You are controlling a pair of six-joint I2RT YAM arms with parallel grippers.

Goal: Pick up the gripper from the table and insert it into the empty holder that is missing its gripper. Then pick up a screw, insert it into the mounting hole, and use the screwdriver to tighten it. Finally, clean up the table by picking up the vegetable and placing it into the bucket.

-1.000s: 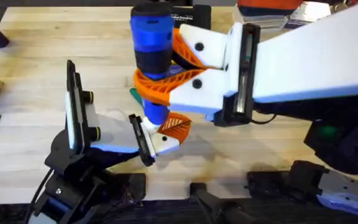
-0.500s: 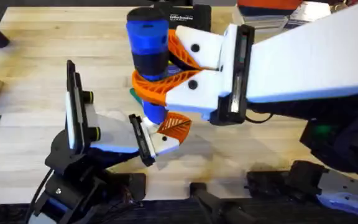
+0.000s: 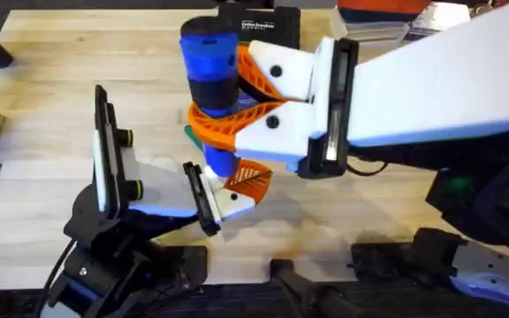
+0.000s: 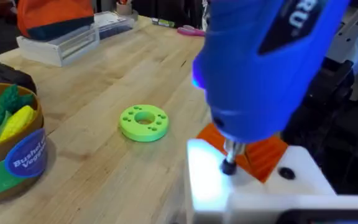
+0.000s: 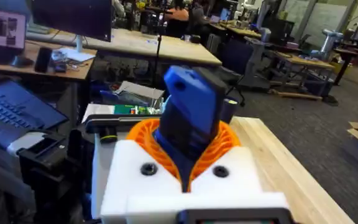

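Right claw (image 3: 237,102) clamps the stiff, top-heavy blue pen-shaped electric screwdriver (image 3: 212,88) mid-barrel, upright, tip pressing the white mount at 6 o'clock.

The screwdriver (image 3: 212,84) is bright blue with a black band and a thin metal tip (image 4: 229,157). Orange ribbed pads (image 3: 228,124) clasp it, set on white blocks (image 3: 281,106). The disc (image 4: 143,122) is lime green. The bucket (image 4: 8,158) is tan-rimmed with a green and blue label. The table (image 3: 51,106) is pale wood.
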